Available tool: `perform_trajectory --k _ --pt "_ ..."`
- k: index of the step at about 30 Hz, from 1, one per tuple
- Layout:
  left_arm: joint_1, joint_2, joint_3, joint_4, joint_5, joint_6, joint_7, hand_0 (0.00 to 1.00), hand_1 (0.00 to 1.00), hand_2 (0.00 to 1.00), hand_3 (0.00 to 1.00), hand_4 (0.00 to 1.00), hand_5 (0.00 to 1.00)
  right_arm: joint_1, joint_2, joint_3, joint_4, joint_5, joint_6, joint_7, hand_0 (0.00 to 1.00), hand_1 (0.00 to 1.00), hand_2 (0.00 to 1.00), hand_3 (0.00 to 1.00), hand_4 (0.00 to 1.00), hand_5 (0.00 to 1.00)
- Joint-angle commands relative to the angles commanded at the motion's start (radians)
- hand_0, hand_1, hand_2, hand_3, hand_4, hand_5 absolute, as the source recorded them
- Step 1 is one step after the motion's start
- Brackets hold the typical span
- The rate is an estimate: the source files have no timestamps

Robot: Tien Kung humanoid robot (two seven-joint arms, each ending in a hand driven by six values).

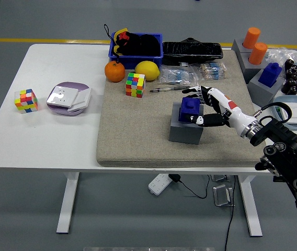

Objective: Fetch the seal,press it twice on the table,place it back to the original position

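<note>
A dark blue seal (186,109) stands upright in a grey block holder (184,130) near the middle of the beige mat (138,136). My right hand (194,106) reaches in from the right and is closing around the seal: the fingers (196,93) are above and behind its top and the thumb is at its near side. The seal still rests in the holder. My left arm does not show.
On the mat's far side lie a Rubik's cube (135,84), an orange (114,71), a lemon (147,70), a pen (168,88) and a blue basket (136,46). More grey holders with orange cylinders (253,44) and another blue seal (270,73) stand at the right. A purple plate (69,98) and a second cube (25,100) sit at the left.
</note>
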Motion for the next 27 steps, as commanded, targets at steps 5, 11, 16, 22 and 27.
perform_trajectory --k 5,11,16,22,27 --pt "0.001 0.0 0.002 0.0 -0.002 0.0 0.001 0.815 0.814 0.788 0.835 0.792 0.4 0.003 0.004 -0.007 -0.009 0.01 -0.023 0.012 0.727 0.652 0.665 0.739 0.826 0.002" --pt "0.002 -0.001 0.003 0.001 -0.003 0.0 0.001 0.815 0.814 0.789 0.835 0.792 0.399 0.01 0.005 -0.024 -0.022 0.01 -0.051 0.027 0.682 0.592 0.612 0.694 0.813 0.002" --pt "0.001 -0.001 -0.002 0.0 0.0 0.0 0.001 0.815 0.814 0.789 0.835 0.792 0.4 0.015 0.008 -0.038 -0.035 0.009 -0.068 0.033 0.563 0.471 0.472 0.552 0.713 0.002" --pt "0.0 -0.001 0.002 0.0 -0.002 0.0 0.001 0.815 0.814 0.788 0.836 0.792 0.401 0.024 0.009 -0.059 -0.054 0.025 -0.108 0.056 0.484 0.39 0.395 0.431 0.619 0.002" --pt "0.001 -0.001 0.003 0.0 -0.004 0.0 0.001 0.815 0.814 0.789 0.836 0.793 0.403 0.029 0.011 -0.071 -0.069 0.044 -0.137 0.075 0.448 0.352 0.365 0.372 0.586 0.002"
